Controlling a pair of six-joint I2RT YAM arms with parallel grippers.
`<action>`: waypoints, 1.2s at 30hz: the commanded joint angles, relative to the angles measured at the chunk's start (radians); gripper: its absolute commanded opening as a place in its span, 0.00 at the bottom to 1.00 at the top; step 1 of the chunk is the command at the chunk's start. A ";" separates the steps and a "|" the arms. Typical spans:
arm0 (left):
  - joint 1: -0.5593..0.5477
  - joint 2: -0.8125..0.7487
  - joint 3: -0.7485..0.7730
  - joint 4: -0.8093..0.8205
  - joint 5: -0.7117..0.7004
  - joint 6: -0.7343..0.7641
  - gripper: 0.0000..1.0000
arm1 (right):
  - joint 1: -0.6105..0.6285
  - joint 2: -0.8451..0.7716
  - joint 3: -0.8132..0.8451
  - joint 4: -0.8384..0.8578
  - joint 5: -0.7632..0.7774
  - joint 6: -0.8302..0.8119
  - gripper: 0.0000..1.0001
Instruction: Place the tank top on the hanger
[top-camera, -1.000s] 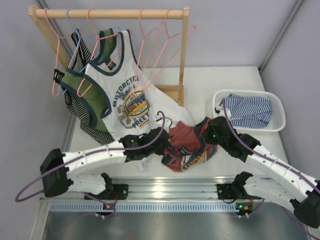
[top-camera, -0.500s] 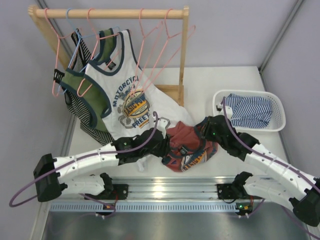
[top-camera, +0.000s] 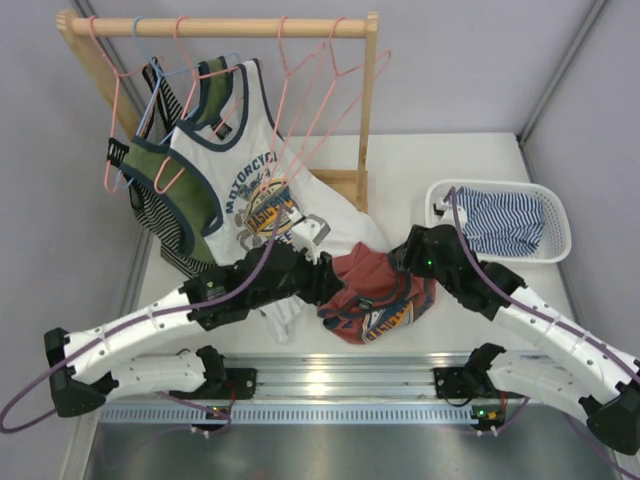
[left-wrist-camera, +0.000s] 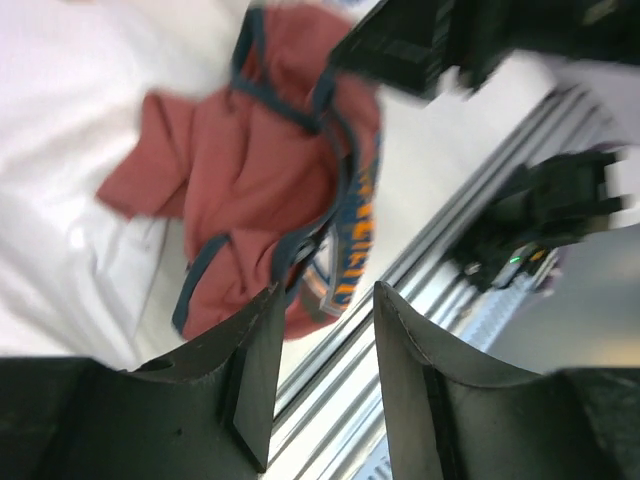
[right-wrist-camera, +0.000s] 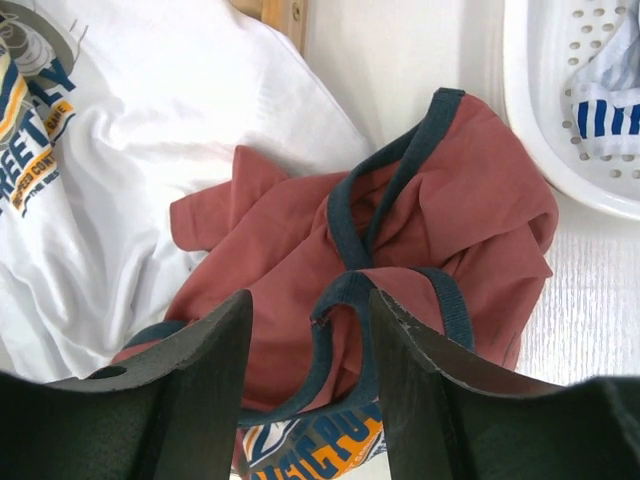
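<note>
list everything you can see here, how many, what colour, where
table: 1, white
rack: 1, wood, table's back left
basket: 1, white, table's right
tank top: 1, rust-red with navy trim, crumpled on the table
pink hangers: at least 4, hooked on the rack
light blue hanger: 1, on the rack, left
white tank top: 1, navy trim, hangs from rack, hem on table
green top: 1, navy trim, hangs at left
dark striped garment: 1, hangs behind the green top
striped garment: 1, blue and white, in basket
left gripper: 1, black, open, above the tank top
right gripper: 1, black, open, above the tank top
</note>
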 joint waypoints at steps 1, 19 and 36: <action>0.000 -0.066 0.177 0.079 0.080 0.050 0.46 | 0.011 -0.027 0.065 0.022 -0.022 -0.025 0.51; 0.233 0.411 1.106 -0.111 -0.462 0.458 0.45 | 0.011 -0.046 0.089 -0.015 -0.028 -0.041 0.50; 0.775 0.408 0.964 0.020 0.430 0.286 0.52 | 0.011 -0.056 0.111 -0.075 -0.042 -0.058 0.47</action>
